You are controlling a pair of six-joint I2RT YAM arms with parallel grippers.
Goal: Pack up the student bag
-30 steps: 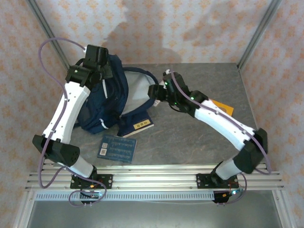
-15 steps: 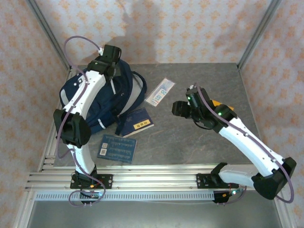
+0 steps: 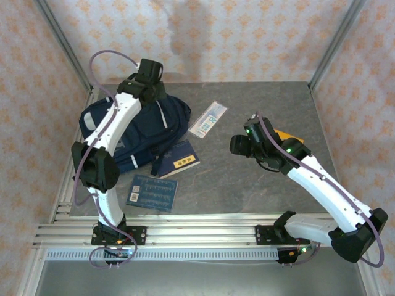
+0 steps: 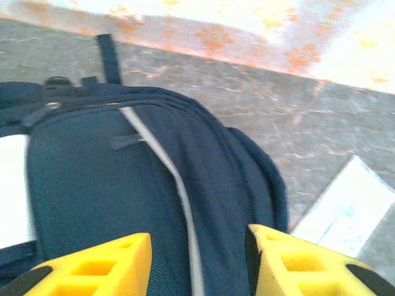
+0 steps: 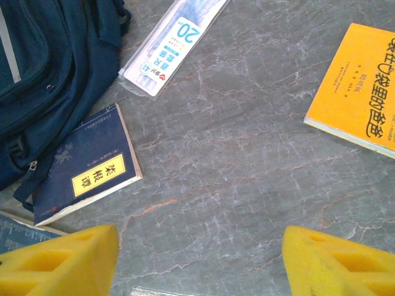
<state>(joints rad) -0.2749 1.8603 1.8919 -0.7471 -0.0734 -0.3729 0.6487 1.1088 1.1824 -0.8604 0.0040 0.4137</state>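
On the left side of the table (image 3: 259, 185), seen from above, the student bag (image 3: 133, 132) lies flat. My left gripper (image 3: 152, 80) hangs over its far end. My right gripper (image 3: 235, 146) hangs over bare table, well apart from the bag. 4 things lie outside the bag: a dark blue book (image 3: 179, 160) touching it, a blue sheet (image 3: 153, 192) near it, a ruler pack (image 3: 208, 118) beside it, and a yellow book (image 3: 289, 137) far off on the right.

From my left wrist, my left gripper (image 4: 197, 262) has its jaws spread over the bag (image 4: 92, 185), and they pinch nothing.

From my right wrist, my right gripper (image 5: 200, 259) has its jaws spread wide and holds nothing too. The yellow book (image 5: 361, 86) and the dark blue book (image 5: 86, 169) both lie in front of it.

I think the packing has hardly begun. I cannot tell if the bag's top is open. Next, I think my left gripper leaves the bag and goes to the ruler pack.
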